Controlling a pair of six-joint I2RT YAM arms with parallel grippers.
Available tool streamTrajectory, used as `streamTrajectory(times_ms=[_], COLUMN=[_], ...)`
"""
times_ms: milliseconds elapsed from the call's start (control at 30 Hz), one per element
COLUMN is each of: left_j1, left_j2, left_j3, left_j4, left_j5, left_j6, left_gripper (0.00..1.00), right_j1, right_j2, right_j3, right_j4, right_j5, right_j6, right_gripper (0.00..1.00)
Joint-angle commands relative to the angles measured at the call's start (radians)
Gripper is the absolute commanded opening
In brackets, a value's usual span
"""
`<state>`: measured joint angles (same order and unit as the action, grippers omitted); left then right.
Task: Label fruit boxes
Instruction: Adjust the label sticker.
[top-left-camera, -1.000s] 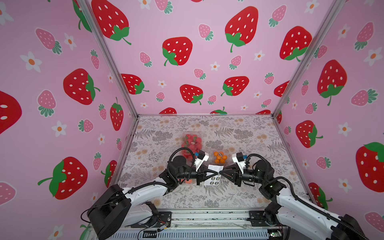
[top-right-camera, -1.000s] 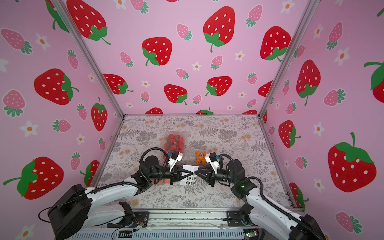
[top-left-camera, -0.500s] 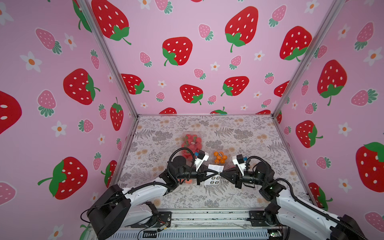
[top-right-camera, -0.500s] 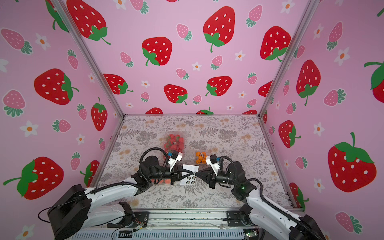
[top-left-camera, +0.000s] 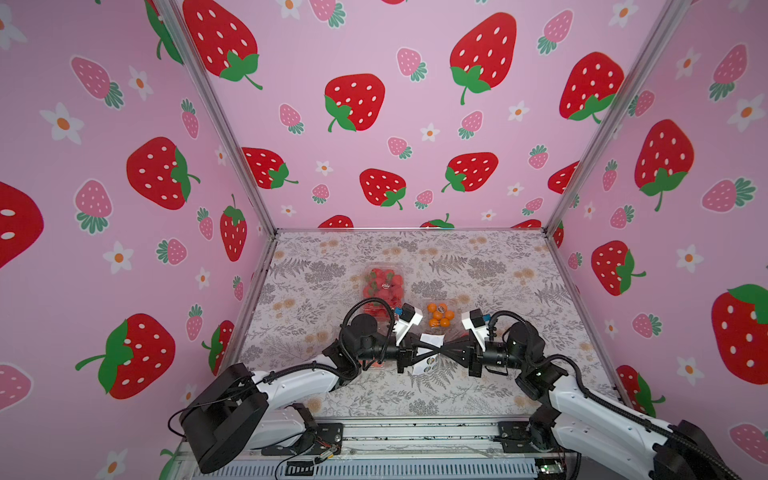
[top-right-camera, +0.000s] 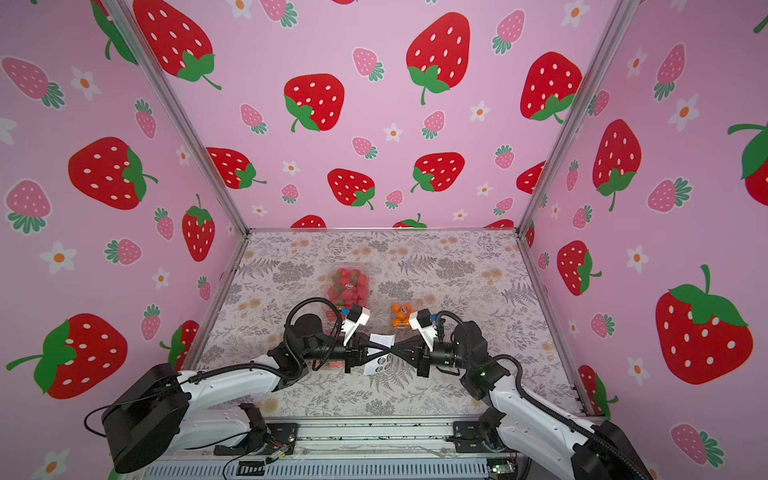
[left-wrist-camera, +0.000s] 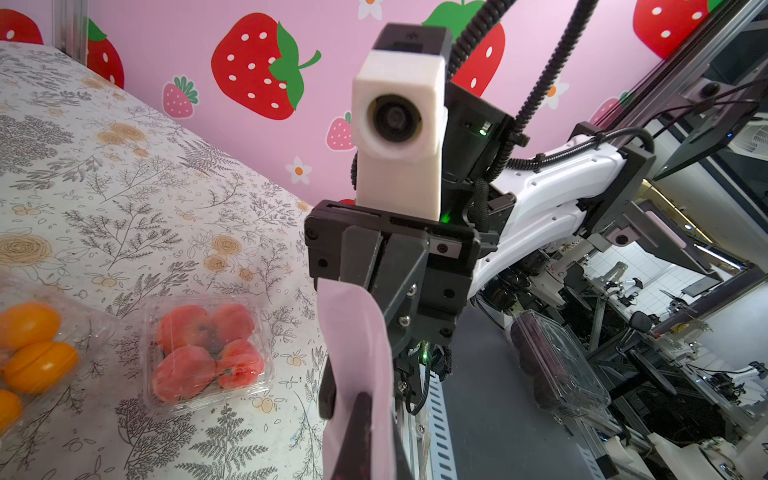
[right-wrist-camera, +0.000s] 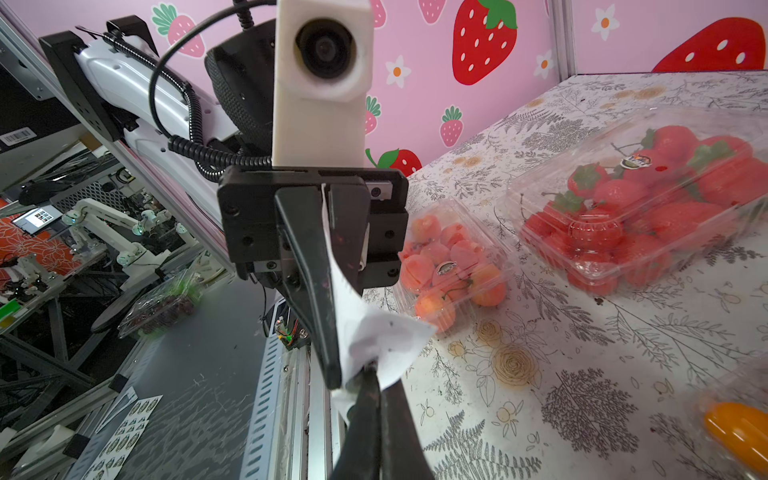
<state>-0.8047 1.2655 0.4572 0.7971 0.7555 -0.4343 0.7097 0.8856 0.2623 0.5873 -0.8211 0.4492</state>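
Observation:
Both grippers meet above the table's front middle at a white sticker sheet (top-left-camera: 430, 340) (right-wrist-camera: 386, 336). My left gripper (top-left-camera: 432, 356) (left-wrist-camera: 345, 399) is shut on the sheet and holds it up off the table. My right gripper (top-left-camera: 441, 354) (right-wrist-camera: 372, 370) is shut, its tips pinching the sheet's crumpled edge; whether a sticker lies between them is hidden. The strawberry box (top-left-camera: 383, 286) (right-wrist-camera: 640, 199) stands behind the left arm and carries a round label. The orange box (top-left-camera: 440, 316) (left-wrist-camera: 29, 345) sits behind the grippers. A small peach-fruit box (left-wrist-camera: 205, 353) and a larger, labelled one (right-wrist-camera: 451, 266) lie near the front.
Pink strawberry-print walls (top-left-camera: 124, 249) close in the table on three sides. A metal rail (top-left-camera: 415, 432) runs along the front edge. Outside the cell lie spare sticker sheets (right-wrist-camera: 120, 436) and a clamshell of dark fruit (left-wrist-camera: 557, 365).
My right gripper has moved left to the held sheet and shut its jaws on the sheet's edge. The left gripper has stayed shut on the sheet in the same place.

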Motion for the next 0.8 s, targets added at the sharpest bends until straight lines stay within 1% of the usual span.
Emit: streamTrajectory(times_ms=[0,167,333,467,600,700,733,767], left_j1=[-0.008,0.018,0.028,0.042,0.061,0.062,0.062,0.062], left_j2=[-0.007,-0.031,-0.018,-0.041,-0.077,-0.089,-0.088,-0.085], left_j3=[0.034,0.014,0.010,-0.009,-0.034,-0.040,-0.041,-0.041], left_j4=[0.027,0.005,0.014,0.002,-0.002,0.001,0.011,0.024], left_j5=[-0.011,-0.050,-0.035,-0.045,-0.048,-0.039,-0.028,-0.016], left_j6=[0.019,0.023,0.015,0.018,0.013,0.009,0.000,-0.008], left_gripper=[0.00,0.00,0.00,0.00,0.00,0.00,0.00,0.00], right_j1=[0.009,0.009,0.016,0.017,0.017,0.018,0.018,0.017], right_j2=[-0.009,-0.043,-0.042,-0.045,-0.071,-0.089,-0.088,-0.082], right_j3=[0.002,-0.020,-0.017,-0.015,-0.027,-0.024,-0.017,-0.011], right_j4=[0.086,0.101,0.099,0.104,0.092,0.049,0.031,0.025], right_j5=[-0.037,-0.054,-0.061,-0.064,-0.047,-0.018,-0.005,-0.002], right_j6=[0.010,0.020,0.016,0.020,0.014,-0.003,-0.010,-0.014], right_gripper=[0.00,0.00,0.00,0.00,0.00,0.00,0.05,0.14])
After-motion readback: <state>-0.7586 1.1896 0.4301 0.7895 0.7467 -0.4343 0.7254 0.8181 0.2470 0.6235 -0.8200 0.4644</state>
